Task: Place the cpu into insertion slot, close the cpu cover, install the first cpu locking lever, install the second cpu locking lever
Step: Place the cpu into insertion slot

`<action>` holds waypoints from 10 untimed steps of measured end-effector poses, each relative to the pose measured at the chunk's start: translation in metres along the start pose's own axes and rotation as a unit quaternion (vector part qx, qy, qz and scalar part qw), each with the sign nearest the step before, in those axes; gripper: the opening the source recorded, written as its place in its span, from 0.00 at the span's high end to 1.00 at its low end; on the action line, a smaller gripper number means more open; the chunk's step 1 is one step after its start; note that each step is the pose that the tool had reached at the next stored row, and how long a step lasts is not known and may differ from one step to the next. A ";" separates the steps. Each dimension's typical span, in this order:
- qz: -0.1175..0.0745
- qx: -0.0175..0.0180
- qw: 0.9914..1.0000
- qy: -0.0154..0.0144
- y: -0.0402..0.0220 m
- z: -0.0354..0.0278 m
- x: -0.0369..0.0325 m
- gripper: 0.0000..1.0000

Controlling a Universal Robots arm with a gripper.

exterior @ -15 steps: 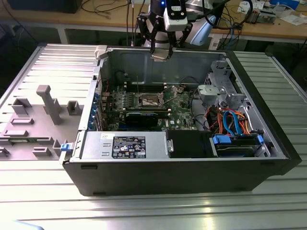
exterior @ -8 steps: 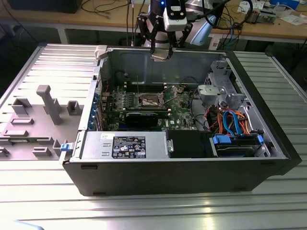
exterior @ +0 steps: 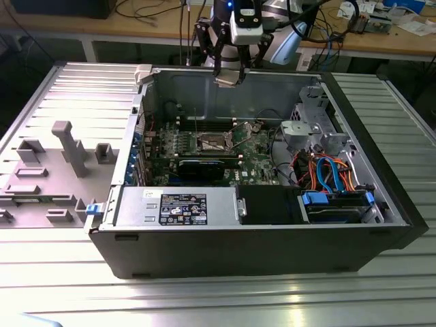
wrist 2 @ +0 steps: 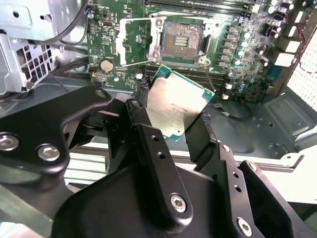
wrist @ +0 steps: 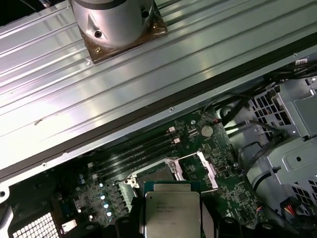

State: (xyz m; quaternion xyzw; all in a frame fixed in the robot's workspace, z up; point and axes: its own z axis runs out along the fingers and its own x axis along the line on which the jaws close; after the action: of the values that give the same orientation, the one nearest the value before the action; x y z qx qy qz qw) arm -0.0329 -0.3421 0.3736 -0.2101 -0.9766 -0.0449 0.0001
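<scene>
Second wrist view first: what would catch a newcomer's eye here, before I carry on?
The cpu, silver top showing, is held in the gripper above the green board. Beyond it the insertion slot sits bare, its cpu cover swung open beside it. In the exterior view the gripper hangs over the open computer case.

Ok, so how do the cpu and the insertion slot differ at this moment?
The cpu is held clear of the green board in the gripper; the insertion slot sits fixed in that board, empty. The cpu shows a dull silver top; the insertion slot has a dark centre inside a metal rim. Both are square and look similar in footprint.
</scene>
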 end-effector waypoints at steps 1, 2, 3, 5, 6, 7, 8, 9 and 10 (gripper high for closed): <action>0.007 0.000 1.000 -0.001 0.0000 0.0002 0.0000 0.45; 0.014 0.000 1.000 -0.001 0.0000 0.0003 0.0000 0.45; 0.023 0.000 1.000 -0.002 0.0000 0.0005 0.0000 0.45; 0.039 -0.001 0.999 -0.003 -0.0008 0.0011 -0.0003 0.45; 0.040 -0.001 0.999 -0.004 -0.0009 0.0011 -0.0003 0.45; 0.043 -0.001 0.999 -0.004 -0.0009 0.0011 -0.0004 0.45; 0.060 -0.001 0.998 -0.005 -0.0010 0.0021 -0.0005 0.45; 0.075 -0.001 0.997 -0.007 -0.0011 0.0027 -0.0004 0.45; 0.087 -0.002 0.996 -0.008 -0.0011 0.0030 -0.0005 0.45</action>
State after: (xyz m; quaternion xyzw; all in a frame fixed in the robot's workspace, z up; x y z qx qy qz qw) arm -0.0329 -0.3430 0.3706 -0.2943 -0.9547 -0.0446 -0.0037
